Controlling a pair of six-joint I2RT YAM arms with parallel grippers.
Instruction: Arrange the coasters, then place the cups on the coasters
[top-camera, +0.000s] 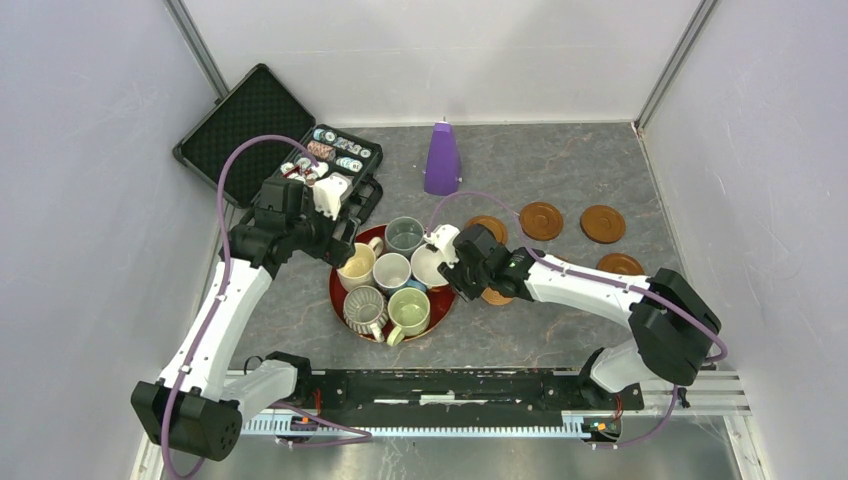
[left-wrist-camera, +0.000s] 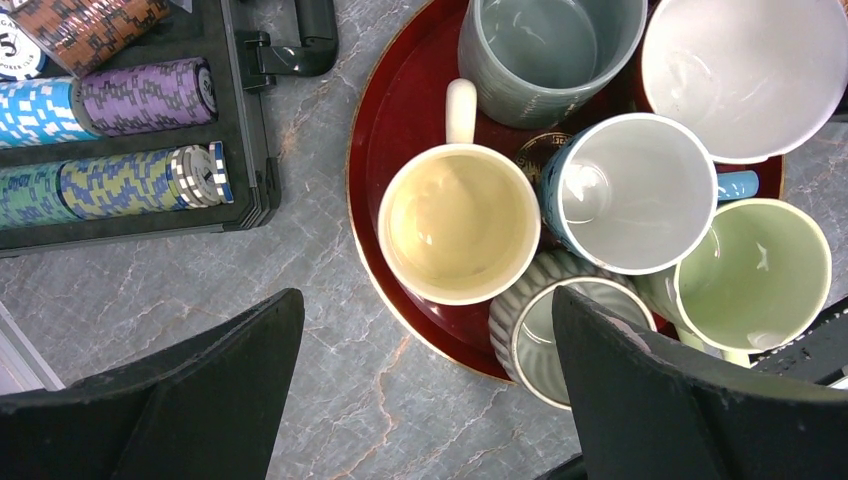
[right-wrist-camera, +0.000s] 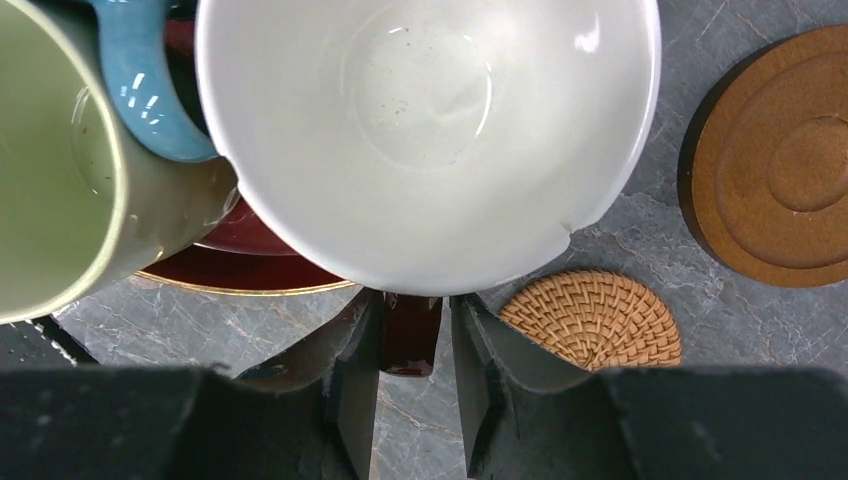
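Straddling handle of wide white cup (right-wrist-camera: 430, 130), right hand (right-wrist-camera: 413, 320).

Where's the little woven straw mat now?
In the right wrist view, the woven tan coaster lies on the grey table just right of the red round tray, next to the wide white mug, partly hidden by the right hand.

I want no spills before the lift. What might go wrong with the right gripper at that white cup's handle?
1. The right gripper has only the thin handle of the white cup between its fingers; the wide cup may tilt or swing when lifted.
2. That cup is packed close to the green cup and a blue handle on the tray; lifting could nudge them.
3. The woven coaster lies close by the fingers and might get shifted.
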